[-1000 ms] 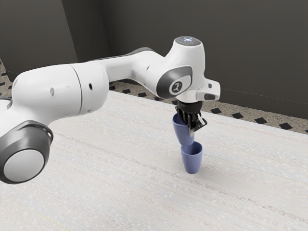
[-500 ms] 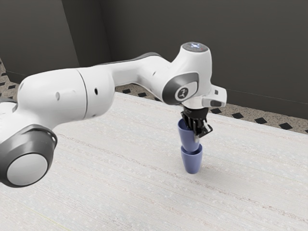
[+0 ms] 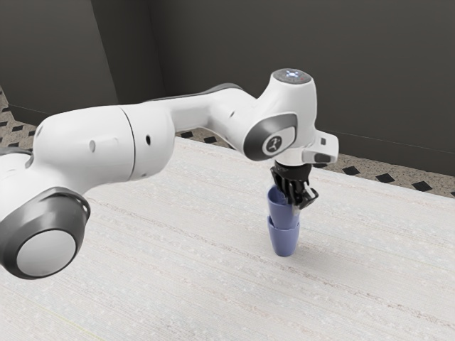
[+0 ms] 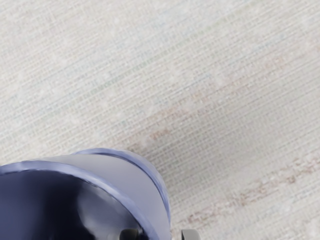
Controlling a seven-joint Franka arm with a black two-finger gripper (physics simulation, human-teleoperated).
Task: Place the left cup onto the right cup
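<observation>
I count two blue cups. The top cup (image 3: 279, 202) sits in the bottom cup (image 3: 284, 243). There is one white robot arm (image 3: 142, 142), coming in from nine o'clock. There is one pale counter (image 3: 178, 277) under it all.

Blue upper cup (image 3: 278, 206), blue lower cup (image 3: 284, 241), black hand (image 3: 298, 199), pale table (image 3: 178, 284) (faintly streaked).

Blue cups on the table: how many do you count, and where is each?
2. The lower blue cup stands on the table; the upper blue cup sits nested in its mouth.
</observation>
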